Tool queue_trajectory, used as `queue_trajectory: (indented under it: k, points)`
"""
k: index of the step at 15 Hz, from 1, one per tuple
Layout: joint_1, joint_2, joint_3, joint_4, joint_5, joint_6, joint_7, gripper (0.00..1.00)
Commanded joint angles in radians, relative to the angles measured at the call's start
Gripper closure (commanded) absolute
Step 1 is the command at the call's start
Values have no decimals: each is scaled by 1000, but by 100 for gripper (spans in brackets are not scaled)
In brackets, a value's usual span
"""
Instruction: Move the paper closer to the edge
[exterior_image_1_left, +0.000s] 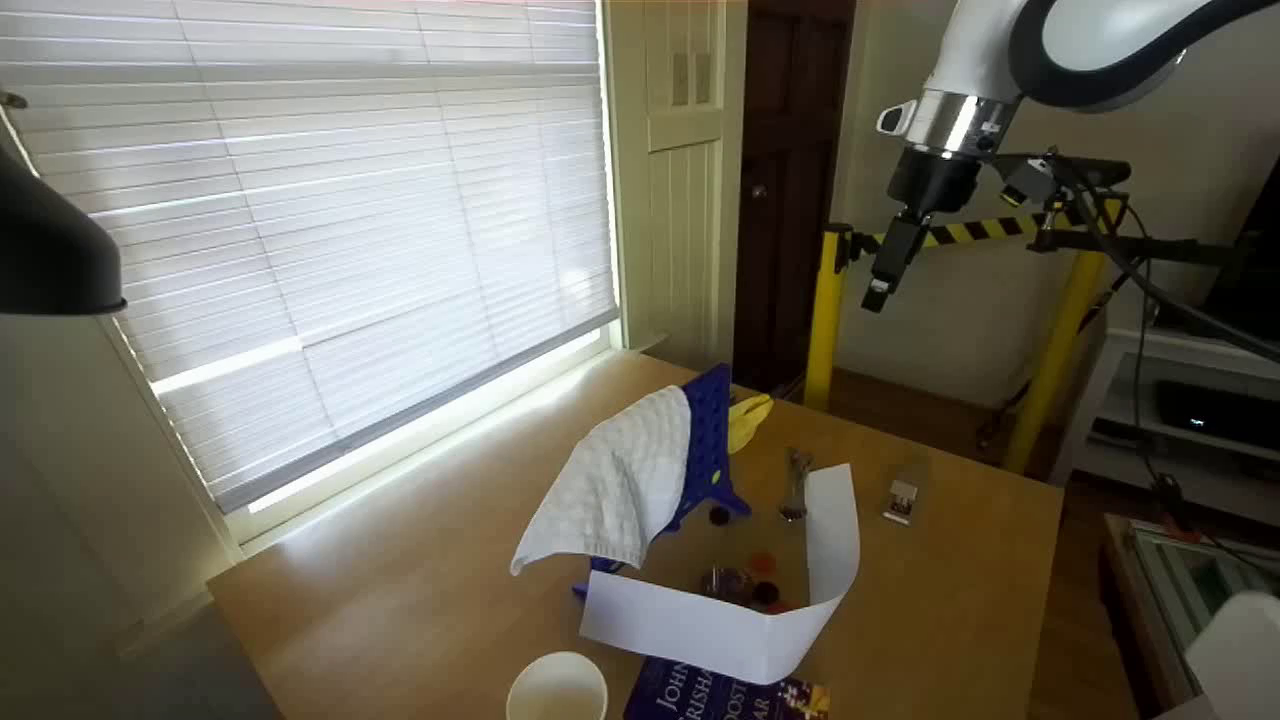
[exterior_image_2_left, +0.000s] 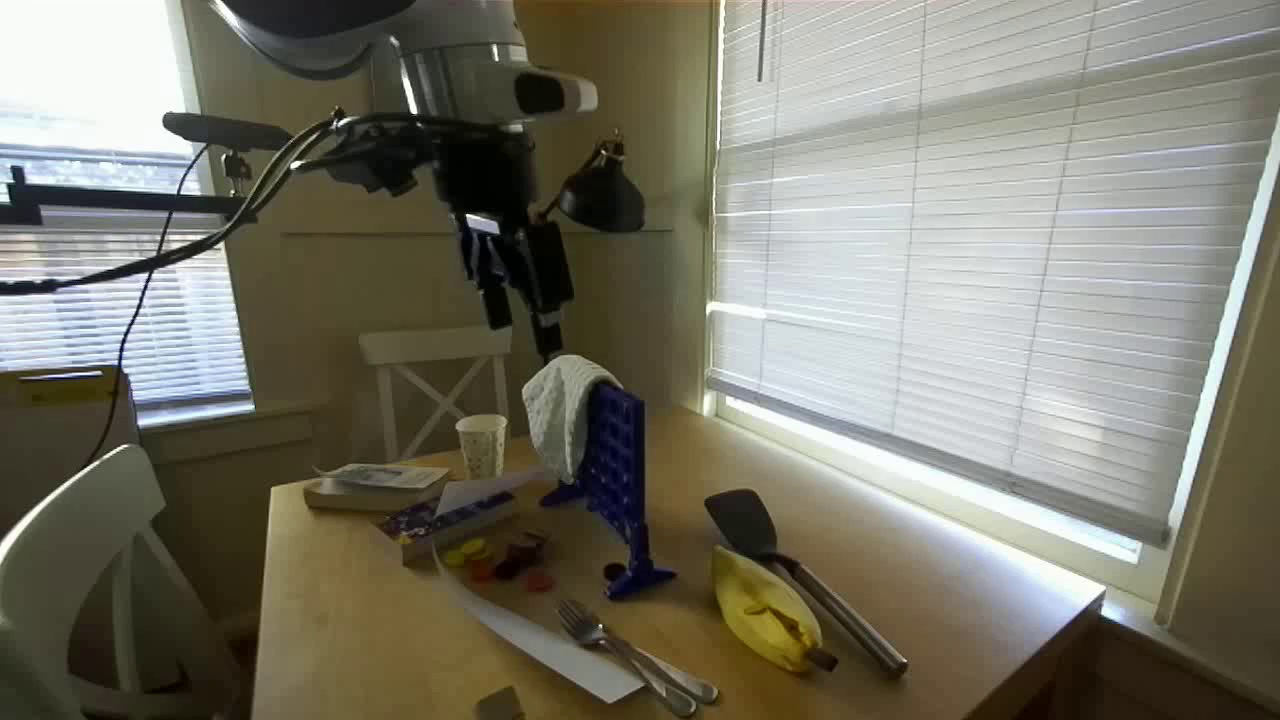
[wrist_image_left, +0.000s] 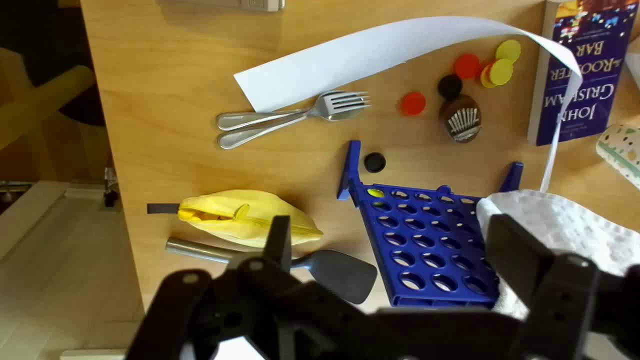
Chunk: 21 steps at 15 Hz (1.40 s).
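Wrist view: nearest, the claw (wrist_image_left: 392, 235) gapes wide, holding nothing, with the grid (wrist_image_left: 413, 249) beyond. Farther off on the bench (wrist_image_left: 150, 125), the paper (wrist_image_left: 350, 62) runs from beside the cutlery (wrist_image_left: 320, 111) at left to the book (wrist_image_left: 597, 65) at right, where it bends and rises on edge. It should be light, springy and easily creased; pinch that upright stretch gently, as the flatter left end likely gives little grip.

White arm (exterior_image_1_left: 970, 60) with curved black trim (exterior_image_1_left: 1095, 88), polished silver collar (exterior_image_2_left: 470, 82), white lug (exterior_image_2_left: 580, 95) with dark oval face beside the collar, black tool (exterior_image_2_left: 522, 326) below the collar, blocky black fingers (wrist_image_left: 278, 240), pale rectangular patch (exterior_image_2_left: 482, 224), round greyish screw heads (wrist_image_left: 190, 278), black cables (exterior_image_2_left: 258, 200) looping beside the collar.
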Motion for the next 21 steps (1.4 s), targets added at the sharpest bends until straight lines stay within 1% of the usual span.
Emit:
queue_trajectory:
  k: [1, 10, 11, 12, 15, 16, 17, 18, 19, 20, 21]
  points:
    - [-11, 1, 10, 2, 6, -3, -5, 0]
    - [-11, 1, 10, 2, 6, -3, -5, 0]
    - [-12, 15, 12, -5, 23, 8, 25, 0]
    - [-2, 27, 5, -32, 67, 58, 43, 0]
    - [2, 67, 8, -103, 121, 149, 71, 0]
    - [0, 93, 16, -126, 137, 184, 99, 0]
    - [1, 118, 19, -138, 159, 186, 123, 0]
    - [-5, 148, 30, -157, 178, 223, 176, 0]
    - [3, 177, 27, -168, 214, 239, 189, 0]
    - [-4, 211, 40, -179, 224, 270, 242, 0]
    - [0, 242, 41, -182, 251, 271, 267, 0]
